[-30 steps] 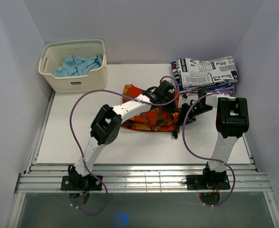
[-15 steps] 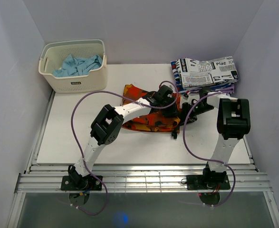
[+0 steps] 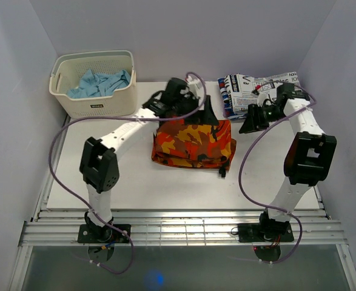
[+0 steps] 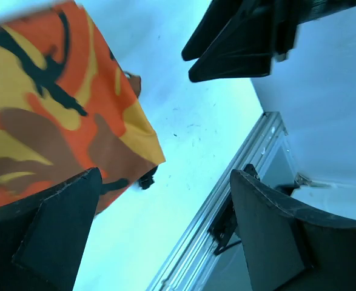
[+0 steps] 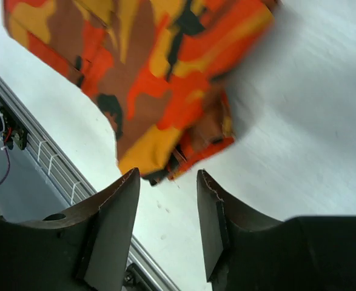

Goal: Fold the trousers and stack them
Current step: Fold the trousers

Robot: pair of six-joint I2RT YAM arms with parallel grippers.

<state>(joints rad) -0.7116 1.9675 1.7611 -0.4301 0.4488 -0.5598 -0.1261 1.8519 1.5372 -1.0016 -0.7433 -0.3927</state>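
The orange camouflage trousers (image 3: 193, 143) lie folded in the middle of the white table (image 3: 129, 171), free of both grippers. My left gripper (image 3: 204, 113) hovers over their far edge, jaws wide open and empty; in the left wrist view the trousers (image 4: 44, 121) sit to the left of the gripper (image 4: 165, 176). My right gripper (image 3: 249, 123) is open just right of the trousers' far right corner. In the right wrist view the gripper (image 5: 167, 176) holds nothing, and the trousers (image 5: 153, 73) lie beyond the fingertips.
A stack of folded trousers, newspaper-print pair (image 3: 261, 91) on top, lies at the back right. A cream basket (image 3: 93, 108) with blue cloth (image 3: 99, 82) stands at the back left. The metal rail (image 3: 178, 230) runs along the near edge.
Both grippers have opened and let go of the orange trousers, then risen and drawn toward the back. The trousers now lie flatter, folded into a neat rectangle.
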